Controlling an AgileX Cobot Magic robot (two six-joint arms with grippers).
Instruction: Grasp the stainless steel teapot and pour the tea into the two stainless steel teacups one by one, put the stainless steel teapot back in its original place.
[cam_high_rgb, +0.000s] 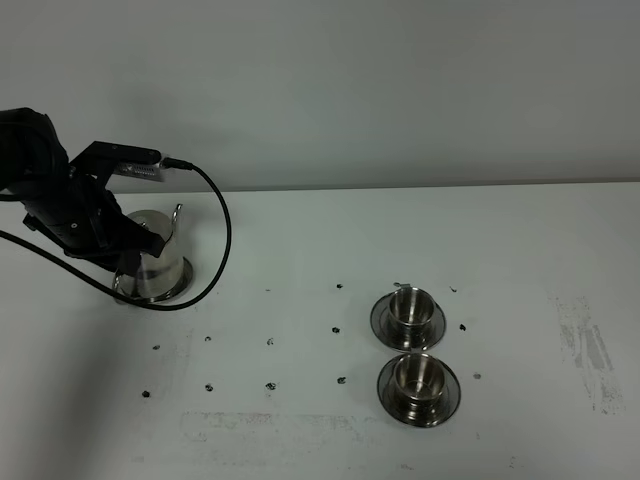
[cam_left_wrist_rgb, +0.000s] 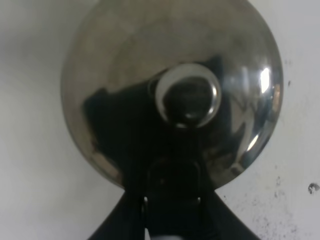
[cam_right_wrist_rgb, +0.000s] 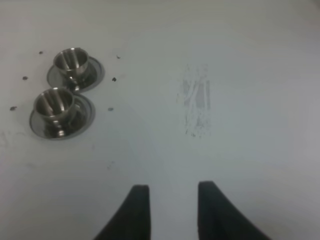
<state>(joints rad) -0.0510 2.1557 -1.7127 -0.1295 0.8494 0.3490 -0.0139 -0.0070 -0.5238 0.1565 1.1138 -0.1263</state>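
The stainless steel teapot (cam_high_rgb: 160, 262) stands at the table's left on what looks like its flat steel disc (cam_high_rgb: 184, 277). My left gripper (cam_high_rgb: 135, 250) is shut on the pot's side, at the handle. In the left wrist view the domed lid (cam_left_wrist_rgb: 125, 60) and its knob (cam_left_wrist_rgb: 189, 95) fill the frame, with the left gripper (cam_left_wrist_rgb: 172, 202) clamped at the lid's edge. The two stainless steel teacups (cam_high_rgb: 408, 305) (cam_high_rgb: 417, 372) sit on saucers right of centre, one behind the other. The right wrist view shows both cups (cam_right_wrist_rgb: 71, 60) (cam_right_wrist_rgb: 52, 101) well ahead of my right gripper (cam_right_wrist_rgb: 173, 200), which holds nothing.
A black cable (cam_high_rgb: 222, 235) loops from the left arm down beside the teapot. Dark specks (cam_high_rgb: 270, 342) dot the white table between pot and cups. A scuffed patch (cam_high_rgb: 595, 350) marks the right side. A plain wall stands behind the table.
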